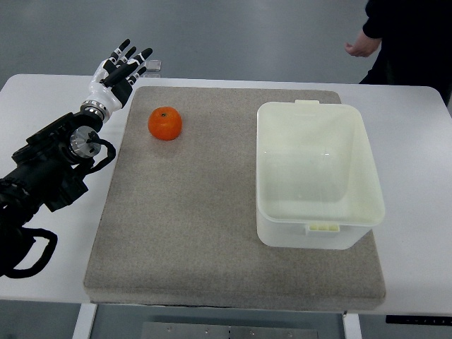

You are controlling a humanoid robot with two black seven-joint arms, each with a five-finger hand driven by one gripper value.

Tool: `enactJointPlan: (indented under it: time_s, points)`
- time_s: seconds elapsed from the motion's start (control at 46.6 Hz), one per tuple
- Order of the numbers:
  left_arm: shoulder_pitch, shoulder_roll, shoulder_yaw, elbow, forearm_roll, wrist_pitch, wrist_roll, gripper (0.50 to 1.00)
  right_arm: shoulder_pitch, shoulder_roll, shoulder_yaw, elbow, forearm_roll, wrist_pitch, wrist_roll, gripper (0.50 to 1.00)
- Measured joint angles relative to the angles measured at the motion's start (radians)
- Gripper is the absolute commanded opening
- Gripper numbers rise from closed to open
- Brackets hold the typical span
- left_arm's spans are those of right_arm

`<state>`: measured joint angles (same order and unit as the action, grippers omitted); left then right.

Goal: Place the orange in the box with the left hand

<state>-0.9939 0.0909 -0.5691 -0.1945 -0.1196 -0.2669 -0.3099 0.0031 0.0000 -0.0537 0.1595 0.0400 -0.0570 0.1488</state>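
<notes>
One orange [164, 123] sits near the mat's [212, 240] far-left corner, well apart from the empty box [319, 176]. Left hand [120, 70] hovers beside the mat's far-left edge, fingers spread, holding nothing. Likely firm, light, rolls easily; wrap fingers around its widest part from above.

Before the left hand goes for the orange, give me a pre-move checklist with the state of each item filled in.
1. Left hand free to grasp: ok, fingers spread, holding nothing.
2. Orange reachable and unobstructed: ok, it sits alone on the grey mat, apart from the hand, on the hand's side of the mat.
3. Box ready to receive: ok, open top, nothing visible inside.
4. Path from orange to box: ok, only bare mat between them.
5. Person at the far right corner out of the way: ok for now, their hand is beyond the table edge.
6. Right arm out of the way: cannot tell, not in view.
</notes>
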Motion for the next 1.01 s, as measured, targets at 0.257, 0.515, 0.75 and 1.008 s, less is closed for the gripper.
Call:
enactJointPlan:
  time_s: [0.257,0.515,0.75,1.008]
  points:
    - [-0.004,0.004,0.0,0.0,0.0,0.008,-0.008,0.994,0.0,0.0,0.0,0.0,0.0,0.0,0.0,0.926]
    - [-0.024,0.012,0.004,0.001,0.001,0.006,-0.008,0.996,0.0,0.0,0.0,0.0,0.0,0.0,0.0,0.926]
    - [-0.025,0.012,0.008,0.001,0.0,0.011,-0.008,0.994,0.0,0.0,0.0,0.0,0.0,0.0,0.0,0.926]
    - [-0.026,0.014,0.009,0.001,0.002,0.012,-0.008,0.994,0.0,0.0,0.0,0.0,0.0,0.0,0.0,0.926]
